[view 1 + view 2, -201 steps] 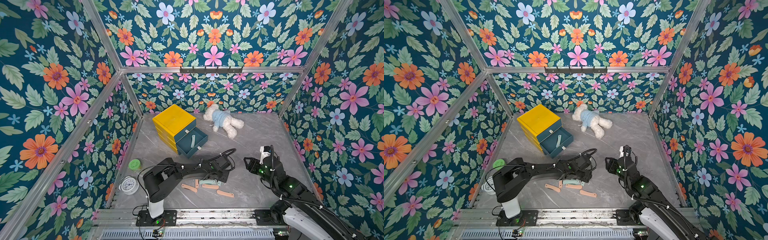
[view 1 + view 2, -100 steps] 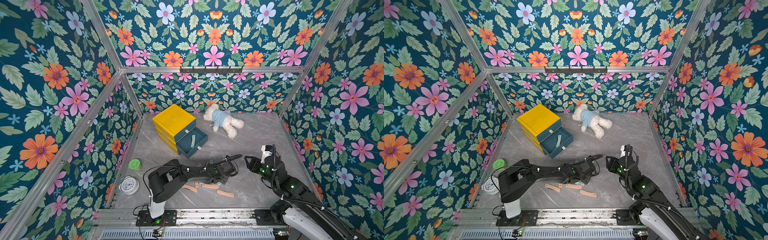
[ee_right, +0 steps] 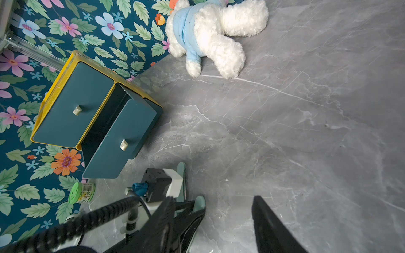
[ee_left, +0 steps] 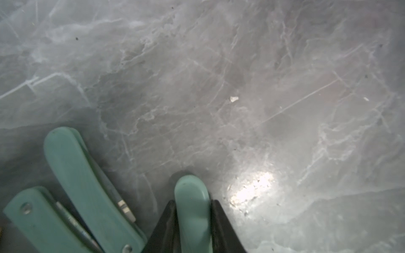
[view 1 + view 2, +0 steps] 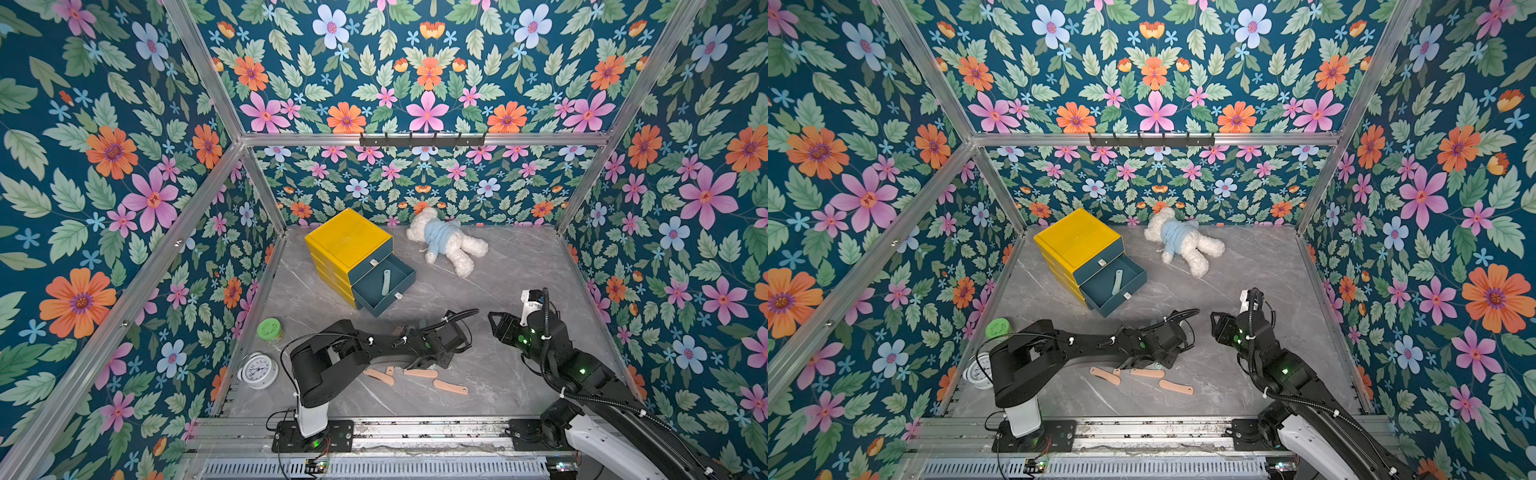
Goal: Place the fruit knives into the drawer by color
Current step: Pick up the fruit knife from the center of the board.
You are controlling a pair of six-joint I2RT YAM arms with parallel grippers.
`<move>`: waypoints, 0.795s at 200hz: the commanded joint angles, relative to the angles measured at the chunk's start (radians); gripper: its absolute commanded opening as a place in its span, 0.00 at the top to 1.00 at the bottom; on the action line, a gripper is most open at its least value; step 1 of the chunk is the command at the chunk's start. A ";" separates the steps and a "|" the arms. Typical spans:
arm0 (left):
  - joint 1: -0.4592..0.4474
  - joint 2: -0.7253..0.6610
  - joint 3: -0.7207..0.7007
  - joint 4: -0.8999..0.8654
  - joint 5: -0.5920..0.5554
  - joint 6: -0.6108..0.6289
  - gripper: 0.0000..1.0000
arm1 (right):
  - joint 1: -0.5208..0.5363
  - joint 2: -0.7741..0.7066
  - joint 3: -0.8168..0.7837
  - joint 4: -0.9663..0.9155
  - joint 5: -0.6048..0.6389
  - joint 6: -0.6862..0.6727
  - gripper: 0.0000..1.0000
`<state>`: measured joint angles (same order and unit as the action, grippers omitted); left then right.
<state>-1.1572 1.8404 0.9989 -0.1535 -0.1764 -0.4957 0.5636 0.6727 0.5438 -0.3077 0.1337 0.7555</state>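
Left wrist view showed my left gripper [image 4: 194, 204] squeezed tight on a teal knife [image 4: 192, 192]. Two more teal knives [image 4: 83, 186] lay just beside it. My right gripper [image 3: 213, 199] had its jaws apart, holding nothing.

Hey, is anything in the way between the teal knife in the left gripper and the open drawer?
Nothing visible. The left gripper grips the teal knife; only table and a flat loose knife lie between it and the open drawer. The bear sits aside.
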 commanded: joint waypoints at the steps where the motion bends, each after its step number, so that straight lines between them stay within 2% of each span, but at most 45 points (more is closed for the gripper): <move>1: -0.001 0.007 -0.001 -0.145 0.133 -0.027 0.74 | -0.001 -0.001 0.003 0.019 0.009 0.019 0.41; 84: 0.017 -0.103 0.145 -0.146 0.061 0.001 0.77 | -0.001 -0.007 0.010 0.009 0.019 0.030 0.41; 113: 0.070 -0.176 0.198 -0.212 -0.024 0.052 0.78 | -0.001 -0.007 0.015 0.010 0.014 0.033 0.41; 159: 0.225 -0.322 0.279 -0.254 -0.178 0.126 0.77 | 0.001 -0.005 0.012 0.024 -0.002 0.038 0.41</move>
<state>-0.9848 1.5578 1.2419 -0.3668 -0.2356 -0.4339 0.5636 0.6666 0.5537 -0.3088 0.1371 0.7792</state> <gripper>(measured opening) 0.263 0.593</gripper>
